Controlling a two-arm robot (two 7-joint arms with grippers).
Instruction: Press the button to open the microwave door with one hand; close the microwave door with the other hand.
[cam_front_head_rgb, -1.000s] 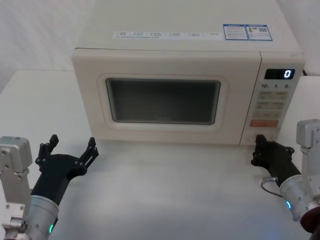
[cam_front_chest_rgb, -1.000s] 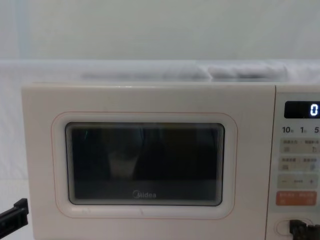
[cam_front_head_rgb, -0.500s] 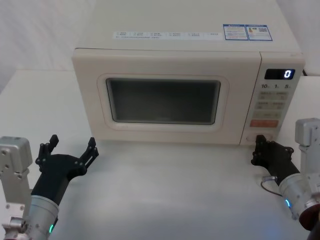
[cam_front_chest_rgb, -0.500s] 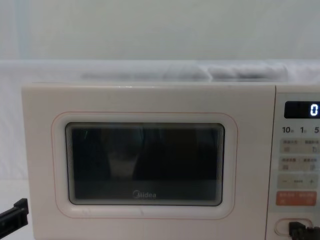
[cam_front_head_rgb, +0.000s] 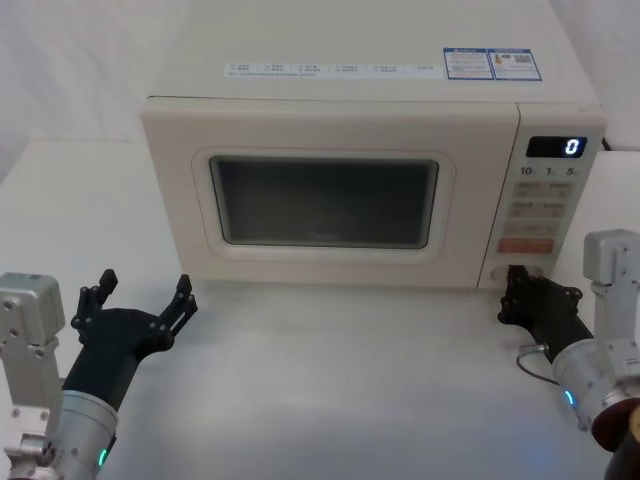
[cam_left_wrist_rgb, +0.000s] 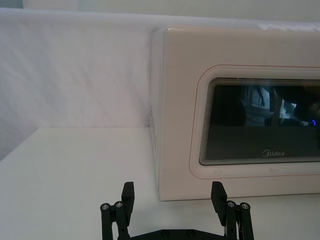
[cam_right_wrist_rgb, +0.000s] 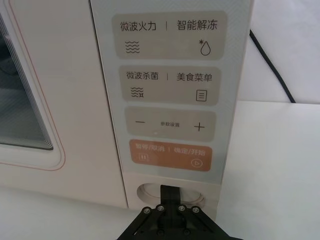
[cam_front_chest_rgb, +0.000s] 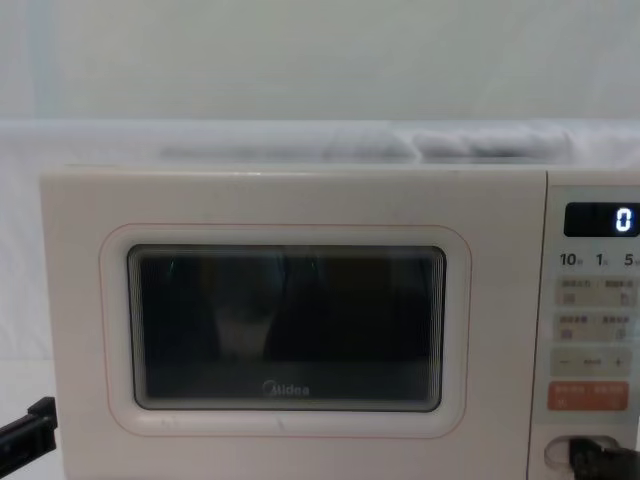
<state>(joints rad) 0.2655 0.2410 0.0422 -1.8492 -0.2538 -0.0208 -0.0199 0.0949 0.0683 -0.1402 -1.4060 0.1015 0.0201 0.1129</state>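
Note:
The microwave door (cam_front_head_rgb: 320, 200) is a cream panel with a dark window and lies flush with the oven front; it also shows in the chest view (cam_front_chest_rgb: 290, 330). The oval button (cam_right_wrist_rgb: 145, 191) sits at the bottom of the control panel. My right gripper (cam_right_wrist_rgb: 170, 192) is shut, and its joined fingertips touch the button's middle. In the head view the right gripper (cam_front_head_rgb: 515, 276) stands at the panel's lower corner. My left gripper (cam_front_head_rgb: 140, 296) hovers open over the table before the door's left side, apart from it; its fingers (cam_left_wrist_rgb: 128, 192) spread wide in the left wrist view.
An orange rectangular key (cam_right_wrist_rgb: 171, 154) lies just above the button, with pale keys higher up and a lit display (cam_front_head_rgb: 556, 147) showing 0. A black cable (cam_right_wrist_rgb: 272, 65) runs behind the oven's right side. White table (cam_front_head_rgb: 330, 380) stretches between the two arms.
My right gripper has moved forward and slightly left onto the button. The oven front has shifted a little to the left in view. The left arm has not moved.

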